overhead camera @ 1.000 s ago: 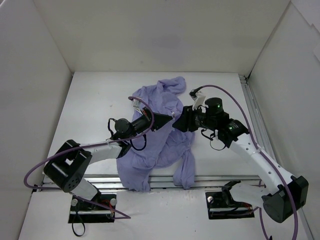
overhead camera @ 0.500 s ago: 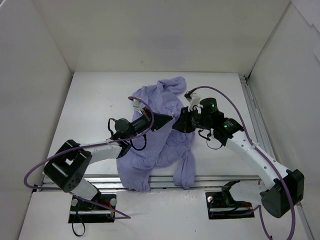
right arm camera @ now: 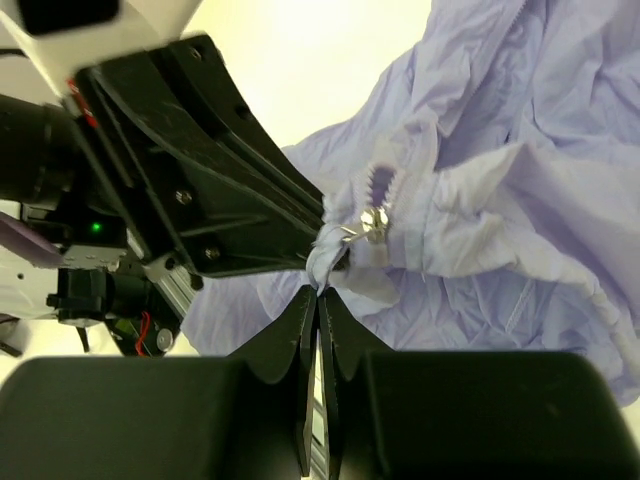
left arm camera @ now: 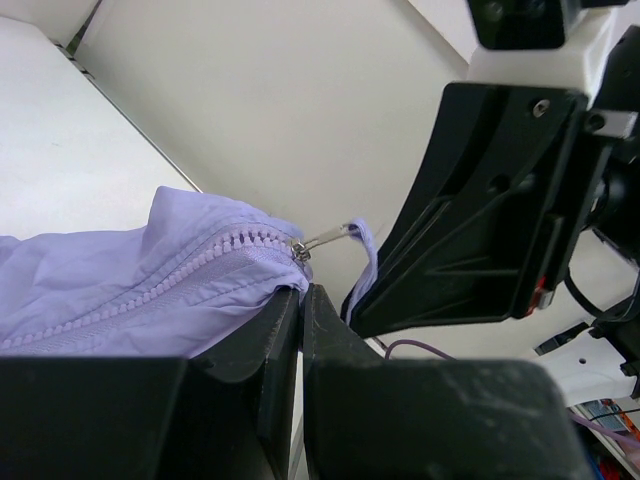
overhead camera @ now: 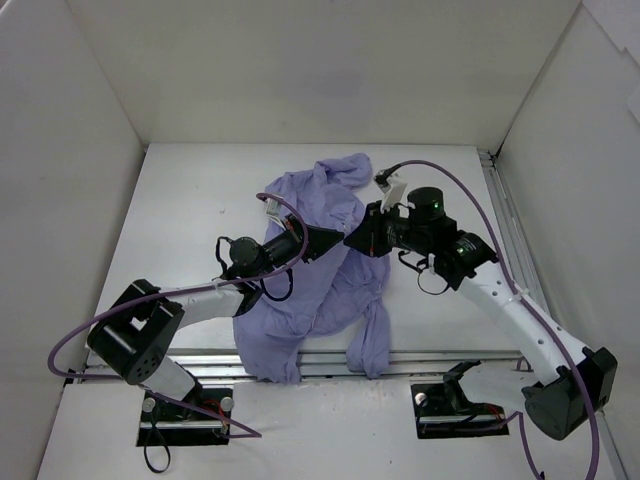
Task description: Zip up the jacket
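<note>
Panel legend: I am viewing the jacket [overhead camera: 320, 200] as thin lavender cloth, matt and softly creased, its zipper teeth [left arm camera: 200, 265] looking like matching matt plastic and its zipper pull [left arm camera: 327, 238] gleaming as bright polished metal. I am seeing the left gripper [left arm camera: 303, 297] and the right gripper [right arm camera: 318, 296] showing hard black plastic, smooth with a dull sheen. The table [overhead camera: 190, 190] is appearing white, smooth and matt, while the cables [overhead camera: 470, 200] are wearing a purple, slightly glossy sheath.

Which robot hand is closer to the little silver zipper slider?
Left. The left gripper pinches the jacket right beneath the zipper slider; the right gripper pinches the fabric strip farther out, attached to the pull tab.
</note>
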